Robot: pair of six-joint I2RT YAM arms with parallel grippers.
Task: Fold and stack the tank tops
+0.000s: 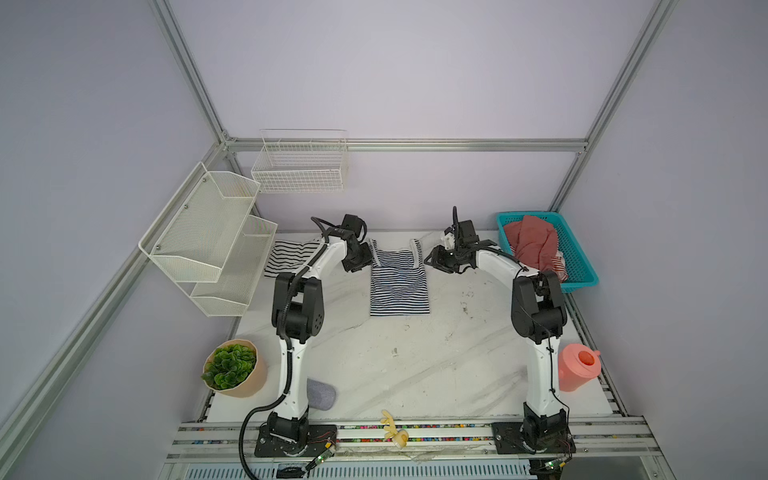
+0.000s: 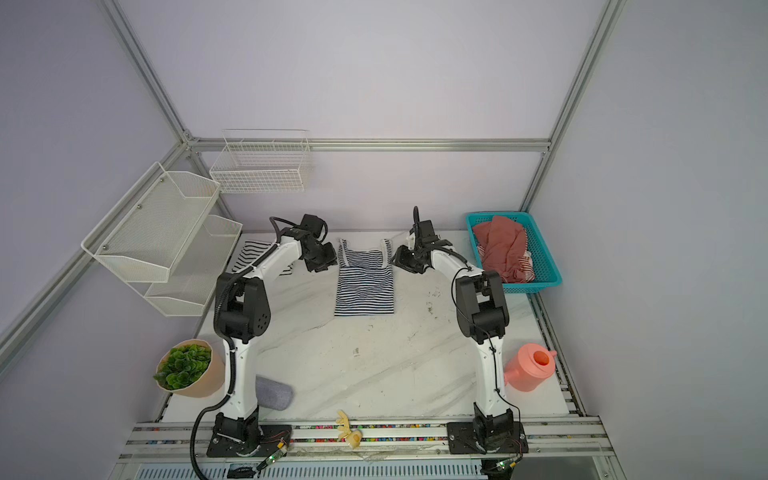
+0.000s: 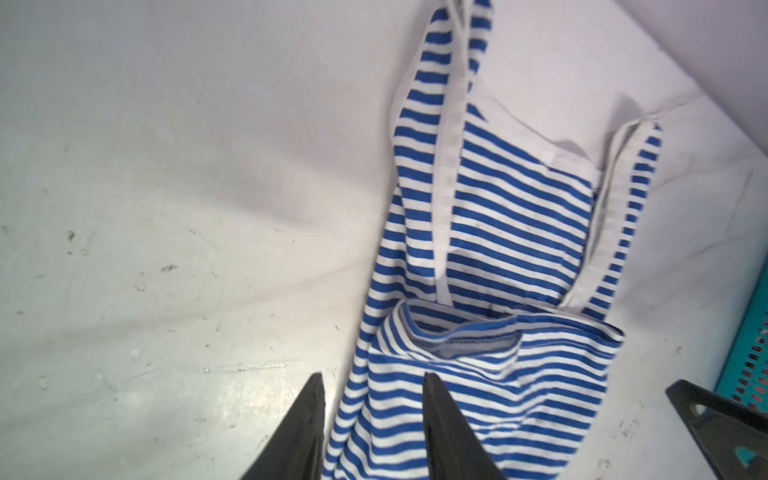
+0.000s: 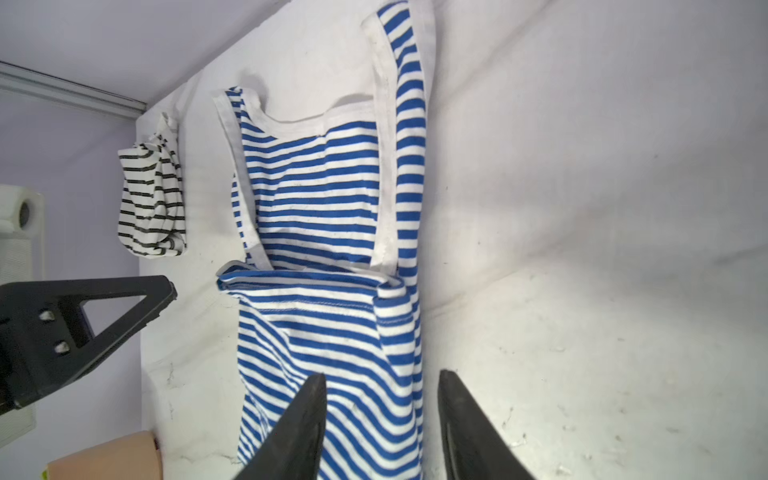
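The navy-and-white striped tank top point(image 1: 399, 291) point(image 2: 365, 291) lies at the back middle of the table, straps toward the wall and its lower half folded up over the body. My left gripper point(image 1: 358, 266) point(image 3: 372, 376) hovers open over the fold's left edge. On the fold's right edge my right gripper point(image 1: 433, 261) point(image 4: 382, 374) stands open too; neither holds any cloth. The white tank top with black stripes point(image 1: 291, 255) point(image 4: 151, 199) lies folded at the back left, partly behind my left arm.
A teal basket point(image 1: 584, 266) with reddish cloth stands at the back right. White mesh shelves point(image 1: 208, 237) and a wire basket point(image 1: 299, 166) hang at the left. A potted plant point(image 1: 232, 368), grey roll point(image 1: 322, 395), pink watering can point(image 1: 577, 370) and yellow toy point(image 1: 392, 428) sit near the front.
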